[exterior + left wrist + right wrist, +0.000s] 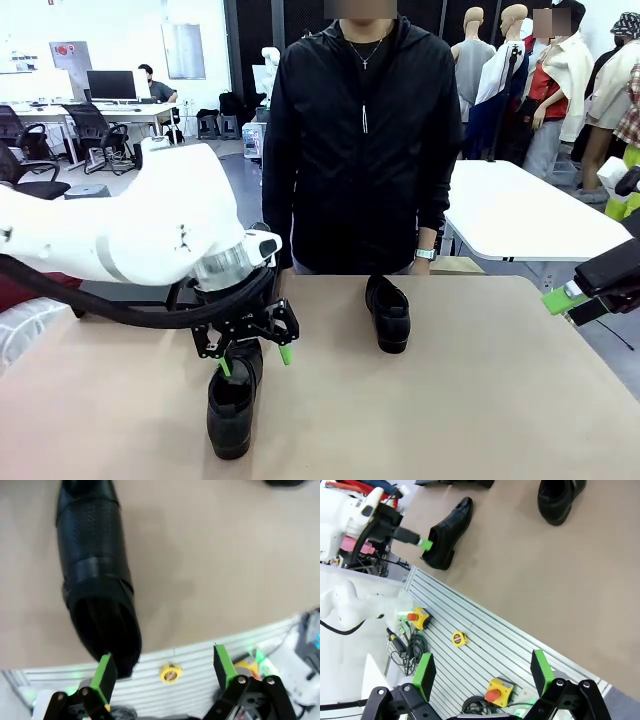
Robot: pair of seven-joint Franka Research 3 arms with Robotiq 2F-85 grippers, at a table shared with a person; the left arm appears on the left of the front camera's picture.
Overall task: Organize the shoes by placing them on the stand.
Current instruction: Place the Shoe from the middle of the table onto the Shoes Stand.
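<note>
Shoes, two noted, both black and glossy, both on the table (480, 400). The first shoe (233, 410) lies left of the table's middle, close to its near edge, with the heel opening toward that edge and the toe pointing to the far side. The second shoe (388, 315) lies near the table's far edge, about mid-width, just in front of a person (360, 150) in a black jacket who stands behind that edge.

The left gripper (255, 358) hangs over the heel end of the first shoe, its green pads spread wide. In the left wrist view one pad (105, 672) sits right at the rim of the heel opening; whether it touches cannot be told. The gap between the pads holds no shoe and looks down past the table's near edge onto a slatted base (200, 660) with a yellow tape measure (170, 673) on it.

The right gripper (562, 300) is off the table's right side, fingers spread wide and holding nothing, angled toward the slatted base at the table's near edge
</note>
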